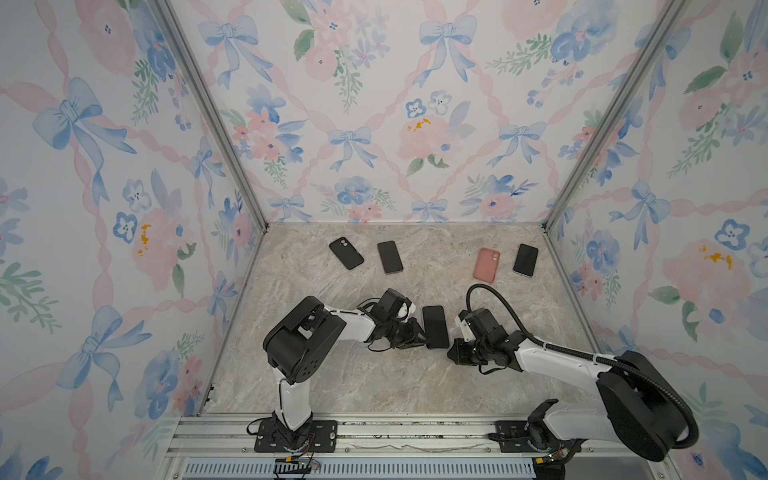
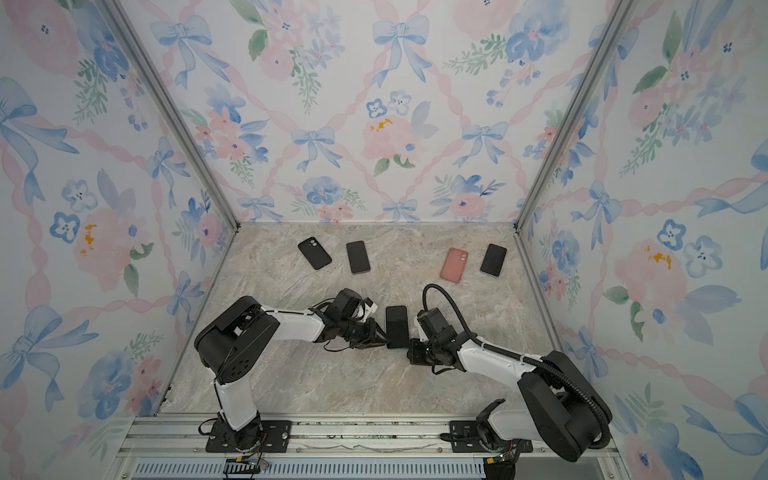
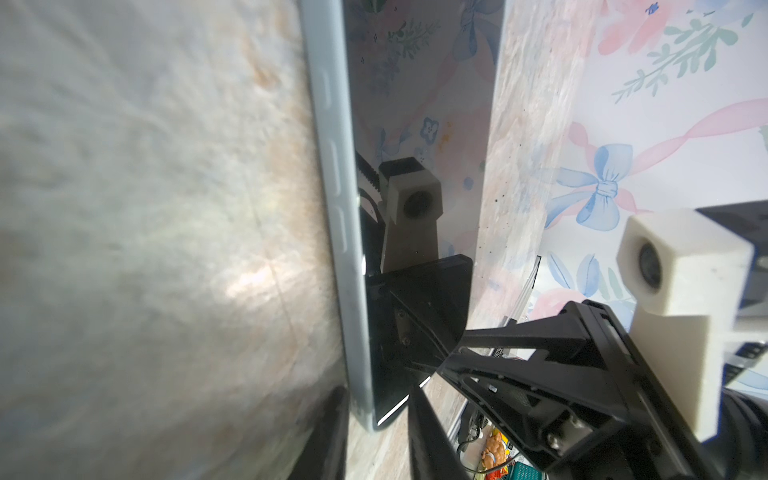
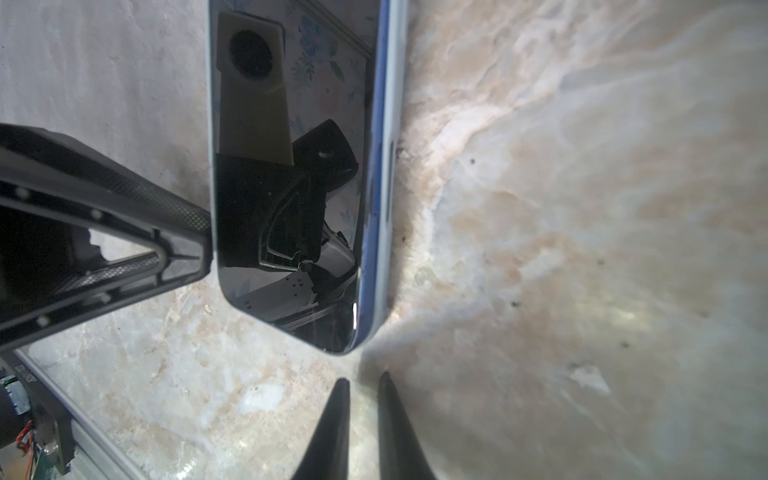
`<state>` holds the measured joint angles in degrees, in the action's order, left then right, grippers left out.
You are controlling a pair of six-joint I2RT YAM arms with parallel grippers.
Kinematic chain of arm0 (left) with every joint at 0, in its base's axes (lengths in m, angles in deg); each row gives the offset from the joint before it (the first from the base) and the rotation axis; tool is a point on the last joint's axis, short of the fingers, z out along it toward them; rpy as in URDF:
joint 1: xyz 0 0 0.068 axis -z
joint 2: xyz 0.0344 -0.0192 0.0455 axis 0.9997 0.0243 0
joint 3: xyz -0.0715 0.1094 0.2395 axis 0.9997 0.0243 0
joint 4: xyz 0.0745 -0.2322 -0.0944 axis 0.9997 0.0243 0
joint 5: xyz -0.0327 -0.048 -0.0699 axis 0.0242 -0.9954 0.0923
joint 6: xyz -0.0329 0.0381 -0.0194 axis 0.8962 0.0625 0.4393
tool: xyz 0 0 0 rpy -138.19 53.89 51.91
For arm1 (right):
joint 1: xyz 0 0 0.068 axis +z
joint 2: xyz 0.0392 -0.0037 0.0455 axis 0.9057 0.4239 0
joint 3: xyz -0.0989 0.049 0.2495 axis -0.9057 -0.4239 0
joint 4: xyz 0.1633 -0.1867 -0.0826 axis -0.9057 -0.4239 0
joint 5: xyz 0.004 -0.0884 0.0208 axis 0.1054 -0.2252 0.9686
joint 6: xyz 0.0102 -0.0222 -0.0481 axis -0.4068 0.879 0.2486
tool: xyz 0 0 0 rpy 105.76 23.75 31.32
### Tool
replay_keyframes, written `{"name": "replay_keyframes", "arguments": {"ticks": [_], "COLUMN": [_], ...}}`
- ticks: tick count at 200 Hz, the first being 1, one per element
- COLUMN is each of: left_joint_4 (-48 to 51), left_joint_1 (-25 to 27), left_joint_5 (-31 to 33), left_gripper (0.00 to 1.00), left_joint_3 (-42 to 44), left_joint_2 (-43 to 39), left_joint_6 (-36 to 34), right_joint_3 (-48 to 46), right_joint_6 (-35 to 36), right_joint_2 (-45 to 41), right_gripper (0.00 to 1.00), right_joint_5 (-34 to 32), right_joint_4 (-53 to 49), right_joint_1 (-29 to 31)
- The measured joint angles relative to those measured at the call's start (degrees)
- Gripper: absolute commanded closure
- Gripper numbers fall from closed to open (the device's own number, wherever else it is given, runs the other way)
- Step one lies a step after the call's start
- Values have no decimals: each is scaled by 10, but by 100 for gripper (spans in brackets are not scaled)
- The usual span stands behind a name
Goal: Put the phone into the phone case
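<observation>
1. The phone (image 1: 435, 327) lies screen-up, front-left of the pink case (image 1: 486, 264).
2. Your left claw (image 1: 420, 336) is narrowly parted at its edge, grip unclear; right claw (image 4: 363, 380) almost closed, empty.
3. Likely stiff, slick glass: pinch its long edges.

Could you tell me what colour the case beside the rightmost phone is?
The case is salmon pink, clearest in a top view.
</observation>
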<state>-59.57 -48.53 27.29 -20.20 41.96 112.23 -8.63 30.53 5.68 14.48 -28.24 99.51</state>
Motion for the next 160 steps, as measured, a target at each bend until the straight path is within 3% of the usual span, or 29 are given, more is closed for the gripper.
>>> {"name": "replay_keyframes", "arguments": {"ticks": [86,160], "left_joint_4": [14,13], "left_joint_1": [-3,-11], "left_joint_5": [-6,-20], "left_gripper": [65,70], "left_joint_3": [-4,-2], "left_joint_2": [-4,-4], "left_joint_6": [-1,24], "right_joint_3": [59,78], "right_joint_6": [-18,-47], "right_joint_2": [-58,25], "right_gripper": [66,61], "right_joint_5": [3,54], "right_joint_4": [-96,-71], "right_joint_1": [-63,-79]}}
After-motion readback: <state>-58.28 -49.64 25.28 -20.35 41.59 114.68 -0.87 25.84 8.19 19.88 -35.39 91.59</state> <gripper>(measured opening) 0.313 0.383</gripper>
